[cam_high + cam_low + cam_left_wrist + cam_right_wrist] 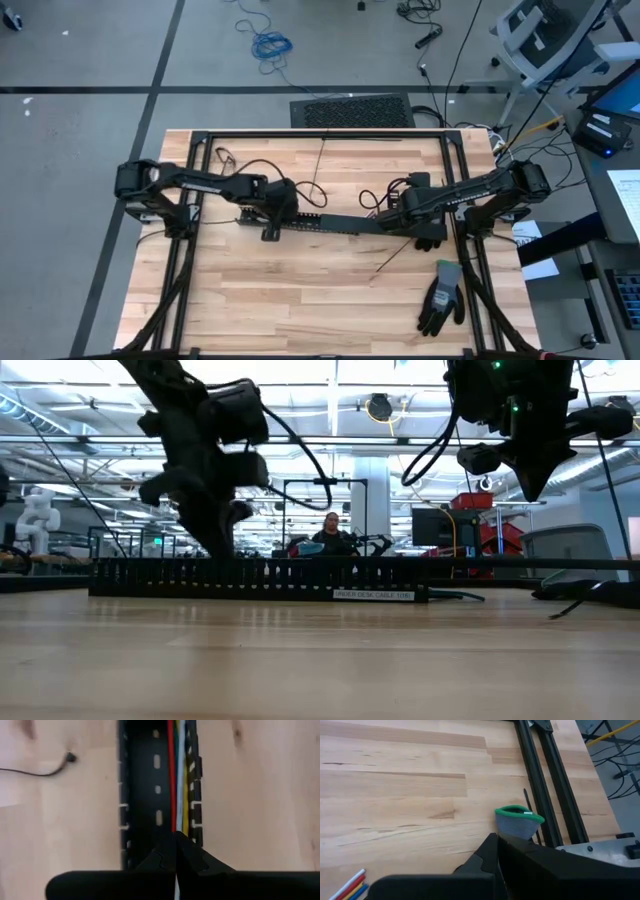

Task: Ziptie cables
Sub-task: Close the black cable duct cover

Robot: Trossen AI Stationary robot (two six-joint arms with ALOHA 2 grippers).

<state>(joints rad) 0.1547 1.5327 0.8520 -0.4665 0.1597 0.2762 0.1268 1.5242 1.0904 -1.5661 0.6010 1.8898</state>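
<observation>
Lying in a black tray [142, 795], cables [178, 780]

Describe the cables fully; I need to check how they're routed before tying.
The cables are thin flexible wires, red, white, yellow and green visible, running side by side inside the long black slotted cable tray along one wall. The shut left gripper sits over them. Coloured ends also show beside the right gripper.

Looking down into a long black slotted cable tray [142, 795] on the wooden table [260, 795]. Inside, along one wall, the cables [177, 775]: red, white, yellow, green. Left gripper [175, 851] closed, fingertips meeting just over the wires. Beside the tray, apart, a thin black wire [47, 769].
</observation>
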